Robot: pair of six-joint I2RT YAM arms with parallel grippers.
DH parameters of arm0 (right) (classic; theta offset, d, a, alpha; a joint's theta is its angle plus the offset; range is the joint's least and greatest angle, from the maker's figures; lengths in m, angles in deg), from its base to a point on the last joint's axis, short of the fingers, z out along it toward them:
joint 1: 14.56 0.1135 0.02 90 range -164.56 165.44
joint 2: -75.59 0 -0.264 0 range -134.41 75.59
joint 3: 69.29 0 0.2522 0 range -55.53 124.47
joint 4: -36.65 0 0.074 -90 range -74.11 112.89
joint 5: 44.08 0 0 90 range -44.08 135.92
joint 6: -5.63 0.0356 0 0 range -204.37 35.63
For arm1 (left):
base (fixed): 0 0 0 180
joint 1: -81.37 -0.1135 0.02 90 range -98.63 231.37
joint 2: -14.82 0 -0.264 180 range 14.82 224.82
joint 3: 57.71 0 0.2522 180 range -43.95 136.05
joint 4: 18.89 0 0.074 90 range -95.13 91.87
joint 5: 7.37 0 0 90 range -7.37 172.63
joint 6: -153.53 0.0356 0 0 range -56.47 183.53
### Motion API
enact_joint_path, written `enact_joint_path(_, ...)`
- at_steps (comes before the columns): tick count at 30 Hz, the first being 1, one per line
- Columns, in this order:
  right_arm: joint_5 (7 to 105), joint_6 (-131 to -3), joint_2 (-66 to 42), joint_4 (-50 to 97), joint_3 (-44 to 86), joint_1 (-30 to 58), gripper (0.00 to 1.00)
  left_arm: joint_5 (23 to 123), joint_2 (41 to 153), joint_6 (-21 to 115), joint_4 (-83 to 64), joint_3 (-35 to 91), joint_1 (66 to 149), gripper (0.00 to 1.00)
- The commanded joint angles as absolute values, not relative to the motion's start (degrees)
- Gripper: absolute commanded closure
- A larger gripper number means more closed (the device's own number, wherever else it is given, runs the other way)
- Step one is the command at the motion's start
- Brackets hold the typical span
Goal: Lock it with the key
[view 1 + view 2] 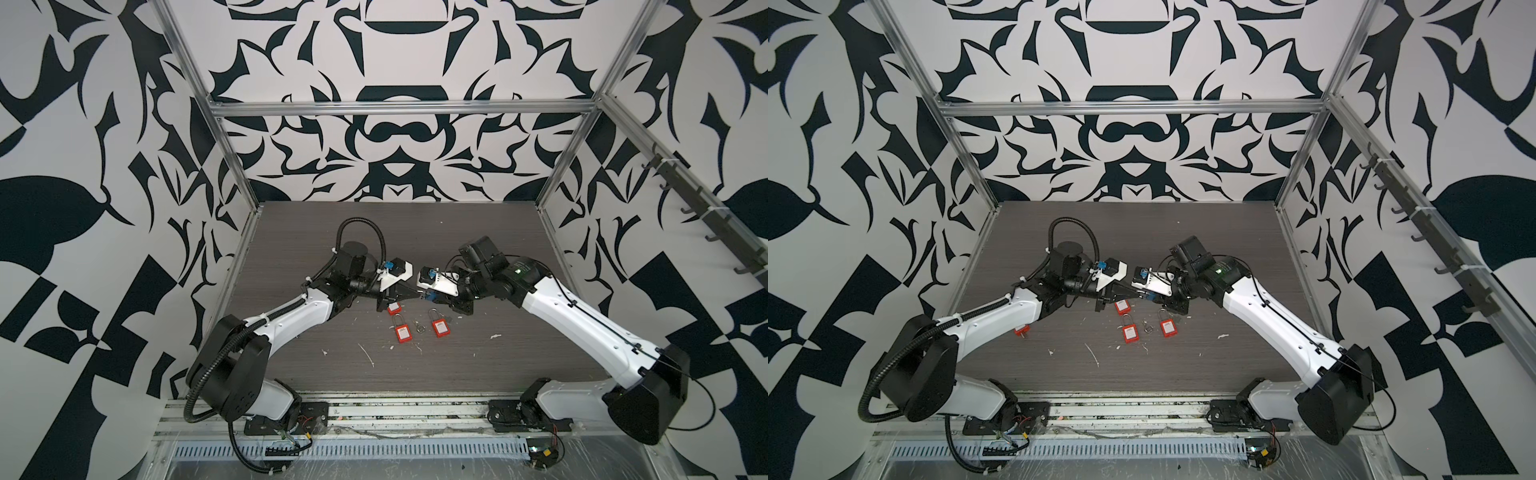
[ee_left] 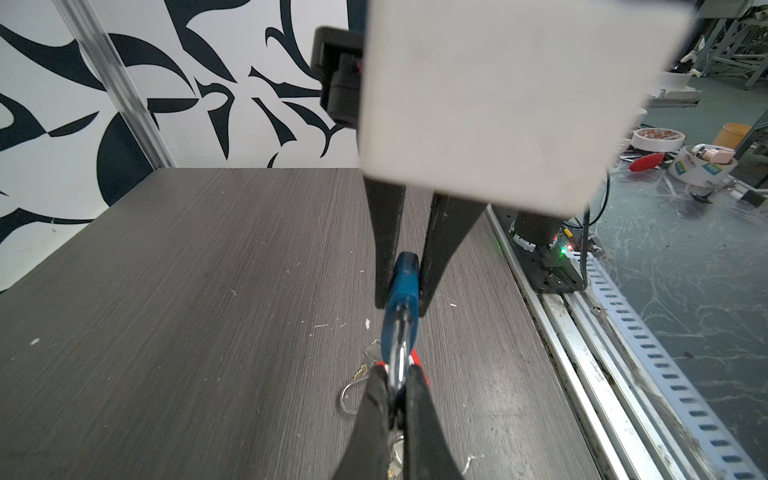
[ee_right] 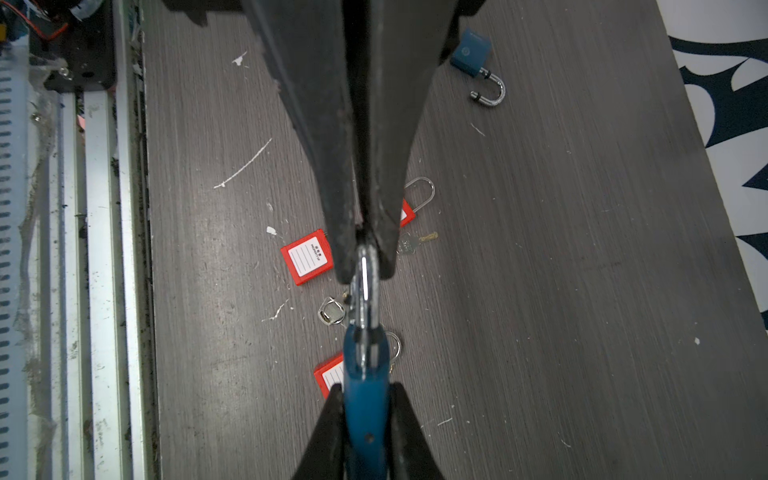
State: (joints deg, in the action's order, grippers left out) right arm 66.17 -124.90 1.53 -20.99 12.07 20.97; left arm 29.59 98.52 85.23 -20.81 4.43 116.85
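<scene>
A blue padlock (image 3: 366, 409) hangs above the table between both grippers. My right gripper (image 3: 365, 390) is shut on its blue body (image 2: 401, 286). My left gripper (image 2: 395, 380) is shut on its silver shackle (image 3: 365, 278). In both top views the two grippers meet at mid-table, the left gripper (image 1: 415, 293) tip to tip with the right gripper (image 1: 432, 297), the padlock (image 1: 1148, 296) between them. A small key (image 3: 415, 241) lies on the table below, and a second key on a ring (image 3: 330, 311) lies near it. Neither gripper holds a key.
Three red padlocks (image 1: 403, 333) (image 1: 439, 326) (image 1: 394, 308) lie on the table under the grippers. A second blue padlock (image 3: 471, 52) with its shackle swung open lies further off. A red item (image 1: 1021, 330) shows under the left arm. White scraps dot the dark wood tabletop (image 1: 457, 353).
</scene>
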Motion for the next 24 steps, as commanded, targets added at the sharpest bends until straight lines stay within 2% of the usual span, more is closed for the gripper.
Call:
enact_joint_path(1,71.13,-125.08,2.04,-5.96,13.62,21.57,1.0,26.13,100.22,83.75,-21.76,4.74,119.33,1.0)
enact_joint_path(6,79.5,-123.47,1.13,-6.61,15.26,21.33,1.0,27.3,100.46,85.81,-22.65,4.48,120.6,1.0)
enact_joint_path(10,84.61,-124.35,-1.39,-16.1,20.42,20.97,1.0,29.69,99.58,88.46,-22.23,4.54,121.4,1.0)
enact_joint_path(16,85.26,-125.66,-1.29,-17.52,20.53,19.22,1.0,33.49,98.37,94.05,-19.99,4.4,123.07,1.0)
enact_joint_path(24,80.27,-123.67,0.4,-3.67,15.92,18.73,1.0,31.33,99.92,90.54,-20.64,5.08,123.47,1.0)
